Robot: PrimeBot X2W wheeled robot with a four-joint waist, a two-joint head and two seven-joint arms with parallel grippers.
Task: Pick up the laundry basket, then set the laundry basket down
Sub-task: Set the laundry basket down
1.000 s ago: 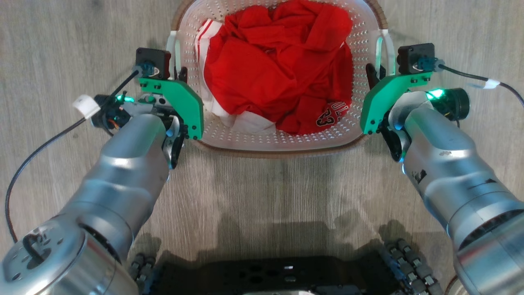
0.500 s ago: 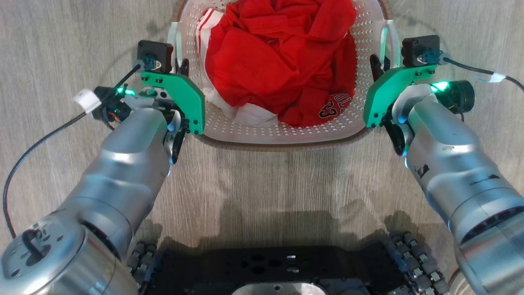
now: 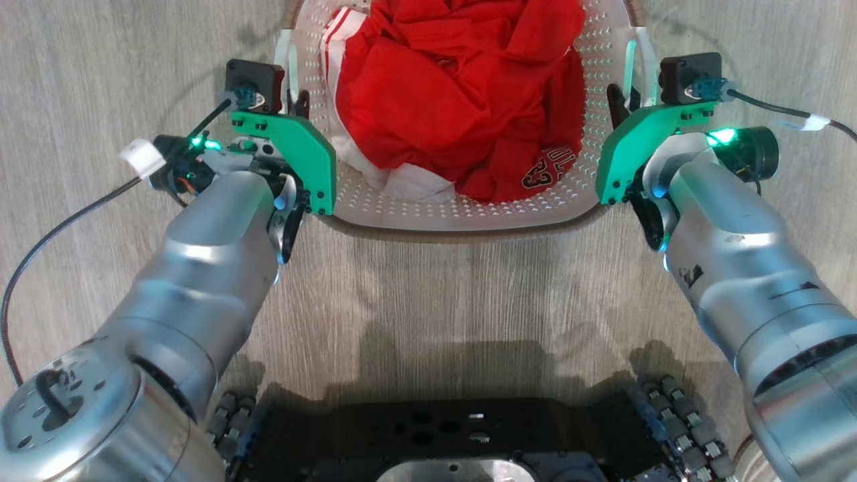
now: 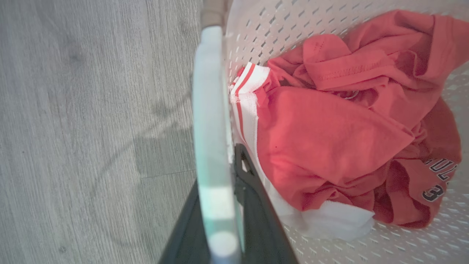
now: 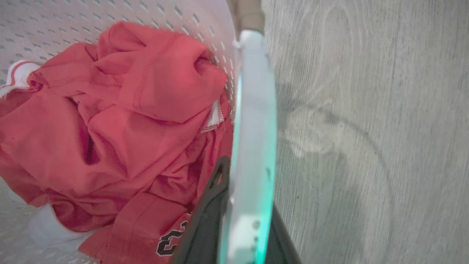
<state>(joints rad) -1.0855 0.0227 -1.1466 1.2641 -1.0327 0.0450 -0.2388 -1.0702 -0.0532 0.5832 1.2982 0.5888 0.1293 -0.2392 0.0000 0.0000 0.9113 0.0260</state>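
Note:
The laundry basket (image 3: 469, 214) is white and perforated with a brown rim, and sits between my two arms on the wood floor side of the head view, its far end cut off at the top. Red and white clothes (image 3: 455, 87) fill it. My left gripper (image 3: 294, 110) is shut on the basket's left handle (image 4: 210, 121), a dark finger on each side. My right gripper (image 3: 619, 107) is shut on the right handle (image 5: 254, 121) in the same way. The basket's base is hidden, so I cannot tell if it touches the floor.
Grey wood-plank floor (image 3: 442, 301) lies all around. My dark wheeled base (image 3: 442, 442) shows at the bottom edge, with a gap of floor between it and the basket. Black cables (image 3: 60, 248) trail from both wrists.
The basket and both grippers sit higher up the head view than a second ago. More of my base shows at the bottom, so the camera has moved too. Both grips are unchanged.

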